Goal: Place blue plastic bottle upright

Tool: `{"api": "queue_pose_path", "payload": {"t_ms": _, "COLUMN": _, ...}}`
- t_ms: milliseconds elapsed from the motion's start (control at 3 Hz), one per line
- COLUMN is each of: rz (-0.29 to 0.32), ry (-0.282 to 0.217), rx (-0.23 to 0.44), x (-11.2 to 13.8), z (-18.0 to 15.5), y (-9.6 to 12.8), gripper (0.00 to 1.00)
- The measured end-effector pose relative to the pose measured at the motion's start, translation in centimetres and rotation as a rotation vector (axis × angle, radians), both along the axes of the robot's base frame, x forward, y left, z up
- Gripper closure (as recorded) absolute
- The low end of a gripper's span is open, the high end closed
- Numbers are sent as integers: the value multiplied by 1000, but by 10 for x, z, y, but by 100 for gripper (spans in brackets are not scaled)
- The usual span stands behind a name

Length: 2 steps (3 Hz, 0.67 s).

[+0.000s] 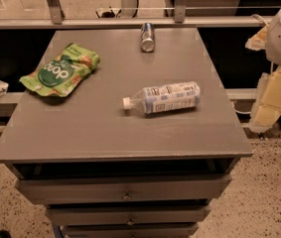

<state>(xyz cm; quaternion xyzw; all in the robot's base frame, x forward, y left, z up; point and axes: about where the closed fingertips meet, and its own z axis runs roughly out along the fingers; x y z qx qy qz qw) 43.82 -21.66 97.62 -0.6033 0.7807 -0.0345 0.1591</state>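
I see the blue plastic bottle (166, 98) lying on its side mid-right on the grey cabinet top (80, 128): clear, pale blue-and-white label, white cap pointing left. The gripper (275, 97) hangs beyond the right edge; it is open and holds nothing.

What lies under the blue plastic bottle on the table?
Only the grey tabletop; the blue plastic bottle lies on its side there. The strip directly beneath it is covered. The tool hangs beside the tabletop's right edge.
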Motion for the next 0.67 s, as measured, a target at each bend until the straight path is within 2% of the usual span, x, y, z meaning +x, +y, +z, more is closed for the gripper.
{"api": "queue_pose_path", "payload": {"t_ms": 333, "rz": 1, "ry": -7, "rx": 2, "x": 1, "z": 1, "y": 1, "gripper": 0}}
{"api": "queue_pose_path", "payload": {"t_ms": 667, "rz": 28, "ry": -21, "rx": 51, "x": 23, "z": -9, "y": 27, "gripper": 0}}
